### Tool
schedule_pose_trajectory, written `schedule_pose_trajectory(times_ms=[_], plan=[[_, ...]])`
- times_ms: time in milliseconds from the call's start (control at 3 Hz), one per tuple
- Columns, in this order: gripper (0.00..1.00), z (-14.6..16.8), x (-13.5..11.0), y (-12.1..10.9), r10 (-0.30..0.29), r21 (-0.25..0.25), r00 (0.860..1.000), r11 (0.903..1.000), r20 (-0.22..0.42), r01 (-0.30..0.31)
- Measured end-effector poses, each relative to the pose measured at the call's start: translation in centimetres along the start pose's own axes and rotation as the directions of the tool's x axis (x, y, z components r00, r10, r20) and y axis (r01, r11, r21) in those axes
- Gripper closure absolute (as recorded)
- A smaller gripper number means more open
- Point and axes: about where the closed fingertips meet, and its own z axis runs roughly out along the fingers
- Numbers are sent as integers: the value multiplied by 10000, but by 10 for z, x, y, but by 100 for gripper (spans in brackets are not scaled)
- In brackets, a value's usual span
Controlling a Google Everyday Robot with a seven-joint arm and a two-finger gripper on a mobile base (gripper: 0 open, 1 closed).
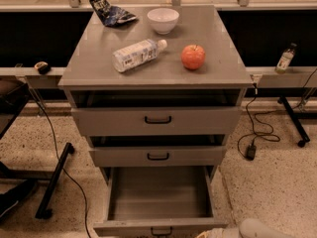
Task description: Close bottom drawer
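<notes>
The bottom drawer of the grey cabinet is pulled far out and its grey inside is empty. Its narrow front panel with a small black handle lies at the lower edge of the camera view. My gripper is at the very bottom of the view, right at the right end of that front panel. The pale arm comes in behind it from the lower right. Most of the gripper is cut off by the view's edge.
The top drawer and middle drawer stand slightly out. On the cabinet top lie a white bowl, a water bottle, a red apple and a snack bag. Cables and a black stand leg lie on the floor.
</notes>
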Motion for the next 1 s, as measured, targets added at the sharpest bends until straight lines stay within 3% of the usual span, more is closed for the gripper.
schedule_pose_trajectory(times_ms=[333, 667, 1000], plan=[[88, 4, 2, -6, 117, 199, 9997, 9997, 223, -121], [100, 17, 16, -36, 304, 1371, 9983, 9899, 502, -370], [100, 34, 44, -70, 308, 2838, 9988, 9580, 388, -406]])
